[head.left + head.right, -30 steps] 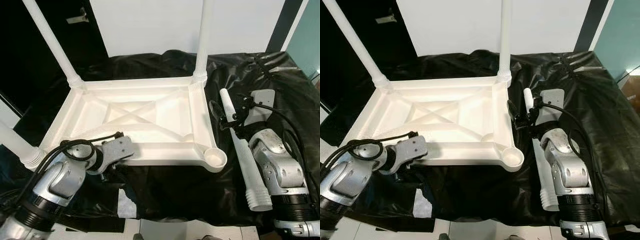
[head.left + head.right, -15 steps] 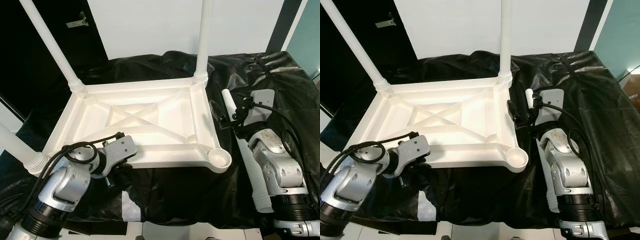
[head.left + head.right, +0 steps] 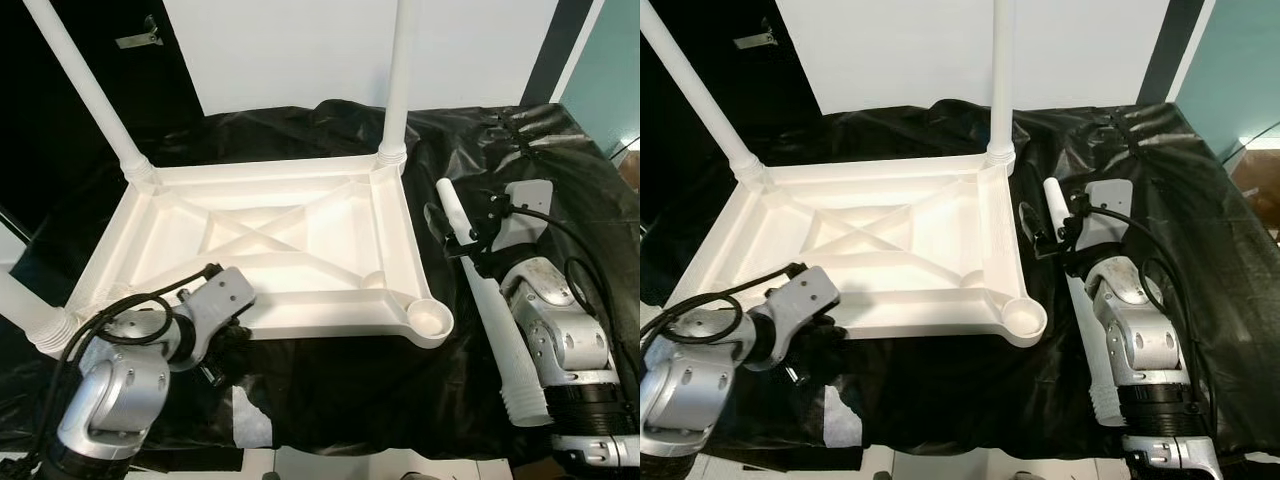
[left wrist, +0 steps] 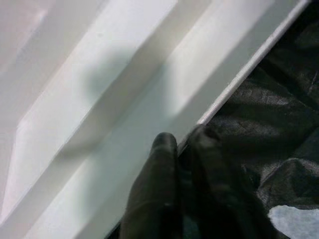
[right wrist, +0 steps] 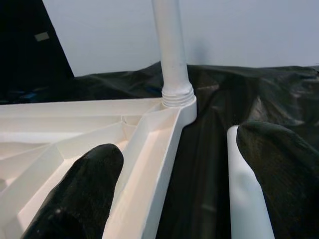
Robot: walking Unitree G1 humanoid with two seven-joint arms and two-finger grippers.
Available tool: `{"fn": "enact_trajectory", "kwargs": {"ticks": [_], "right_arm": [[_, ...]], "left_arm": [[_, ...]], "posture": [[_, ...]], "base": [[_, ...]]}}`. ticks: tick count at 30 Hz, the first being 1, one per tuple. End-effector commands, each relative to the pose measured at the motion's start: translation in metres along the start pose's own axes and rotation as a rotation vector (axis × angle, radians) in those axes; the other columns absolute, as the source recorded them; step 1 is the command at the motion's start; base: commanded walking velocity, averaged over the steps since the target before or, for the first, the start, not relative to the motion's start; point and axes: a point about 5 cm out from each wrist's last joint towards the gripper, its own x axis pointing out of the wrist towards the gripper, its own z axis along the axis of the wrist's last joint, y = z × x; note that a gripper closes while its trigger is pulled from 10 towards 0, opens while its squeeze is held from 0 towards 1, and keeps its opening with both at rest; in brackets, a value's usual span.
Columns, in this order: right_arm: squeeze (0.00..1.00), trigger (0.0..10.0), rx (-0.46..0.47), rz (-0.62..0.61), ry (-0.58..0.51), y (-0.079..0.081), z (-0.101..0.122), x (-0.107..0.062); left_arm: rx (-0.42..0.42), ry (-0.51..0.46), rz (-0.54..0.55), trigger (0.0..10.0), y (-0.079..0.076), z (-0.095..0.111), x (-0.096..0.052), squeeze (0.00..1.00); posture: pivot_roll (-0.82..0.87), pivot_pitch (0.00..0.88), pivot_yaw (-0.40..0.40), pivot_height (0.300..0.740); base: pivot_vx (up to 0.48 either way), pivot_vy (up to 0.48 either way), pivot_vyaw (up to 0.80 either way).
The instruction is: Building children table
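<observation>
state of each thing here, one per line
table top: upside down on black cloth, three legs fitted
corner socket: empty
loose leg: lying on the cloth beside the top, not fitted
left hand: pinching the top's near rim
right hand: open, one finger above the loose leg

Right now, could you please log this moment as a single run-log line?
upturned white plastic table top: empty near-right socket | left gripper: shut on its near rim | right gripper: open by loose white plastic leg
</observation>
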Motion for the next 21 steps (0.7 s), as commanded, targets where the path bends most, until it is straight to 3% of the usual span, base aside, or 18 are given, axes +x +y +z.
{"fn": "enact_trajectory", "kwargs": {"ticks": [1,5,6,7,8,12,15,16,19,21], "right_arm": [[0.0,10.0,0.009,0.017,-0.007,0.004,-0.001,0.002],[0.0,10.0,0.009,0.028,-0.008,0.007,-0.001,0.004],[0.0,10.0,0.008,0.027,-0.007,0.007,-0.002,0.004],[0.0,10.0,0.008,0.024,-0.008,0.006,-0.002,0.004],[0.0,10.0,0.007,0.018,-0.007,0.006,-0.002,0.003],[0.0,10.0,0.013,-0.02,0.001,0.002,-0.004,0.002],[0.0,10.0,0.014,-0.044,0.01,-0.001,-0.007,0.001],[0.0,10.0,0.022,-0.093,0.024,-0.007,-0.01,0.002],[0.0,10.0,0.036,-0.146,0.041,-0.012,-0.014,0.002],[0.0,10.0,0.065,-0.243,0.078,-0.022,-0.022,0.004]], "left_arm": [[-0.043,0.043,0.241,0.0,0.012,-0.01,-0.002,0.0],[0.008,0.062,0.192,0.0,0.006,-0.011,0.007,0.0],[0.028,0.071,0.174,8.0,0.004,-0.011,0.01,0.0],[0.04,0.069,0.151,10.0,0.001,-0.009,0.013,0.02],[0.043,0.064,0.137,10.0,0.0,-0.008,0.015,1.0],[0.087,0.053,0.099,10.0,-0.002,-0.002,0.018,1.0],[0.073,0.034,0.103,10.0,-0.001,0.002,0.017,1.0],[0.054,-0.009,0.093,10.0,0.003,0.009,0.013,0.0],[0.033,-0.063,0.084,10.0,0.01,0.019,0.007,0.0],[0.01,-0.159,0.08,10.0,0.023,0.034,-0.005,0.0]], "posture": [[0.07,0.056,0.01,0.74],[0.07,0.057,0.013,0.74],[0.06,0.057,0.015,0.74],[0.06,0.056,0.019,0.74],[0.05,0.056,0.026,0.74],[0.04,0.055,0.038,0.74],[0.04,0.054,0.04,0.74],[0.03,0.051,0.045,0.74],[0.03,0.05,0.043,0.74],[0.03,0.046,0.043,0.74]], "base": [[0.0,0.0,0.0],[0.0,0.0,0.0],[0.0,0.0,0.0],[0.0,0.0,0.0],[0.0,0.0,0.0],[0.0,0.0,0.0],[0.0,0.0,0.0],[0.0,0.0,0.0],[0.0,0.0,0.0],[0.0,0.0,0.0]]}}
